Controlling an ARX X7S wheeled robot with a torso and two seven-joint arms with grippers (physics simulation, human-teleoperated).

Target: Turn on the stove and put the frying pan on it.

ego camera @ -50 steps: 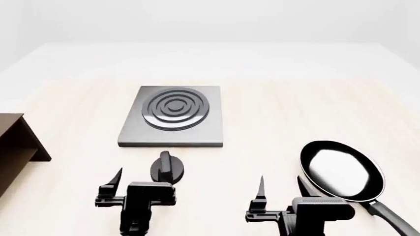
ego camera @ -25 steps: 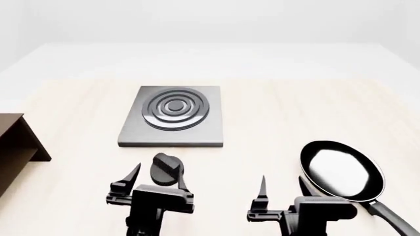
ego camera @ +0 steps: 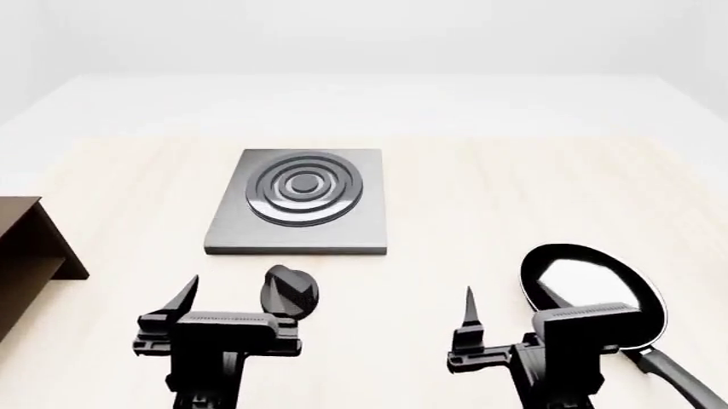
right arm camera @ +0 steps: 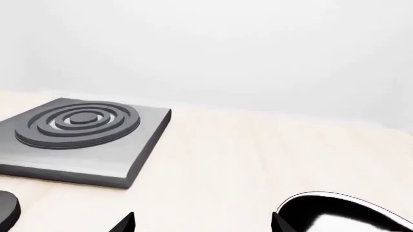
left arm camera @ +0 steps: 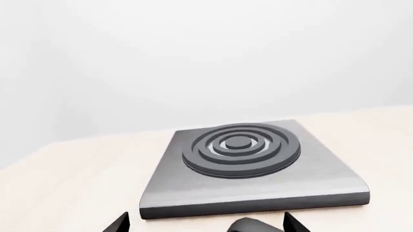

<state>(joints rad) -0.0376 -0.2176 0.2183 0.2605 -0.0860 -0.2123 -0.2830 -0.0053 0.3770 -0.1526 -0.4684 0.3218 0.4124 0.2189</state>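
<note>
Pale wooden tabletop: stove mid-table, frying pan near right. Left gripper gapes left of the knob, right gripper splayed, empty. Knob-turning looks done; next, right gripper to the frying pan.

left gripper: jaws spread wide, fingers pointing forward, low at the table's near edge | right gripper: jaws spread wide, fingers forward, low at the near edge

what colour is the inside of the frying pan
Pale, reflective silvery-white inside a black rim; the frying pan shows best in the head view.
</note>
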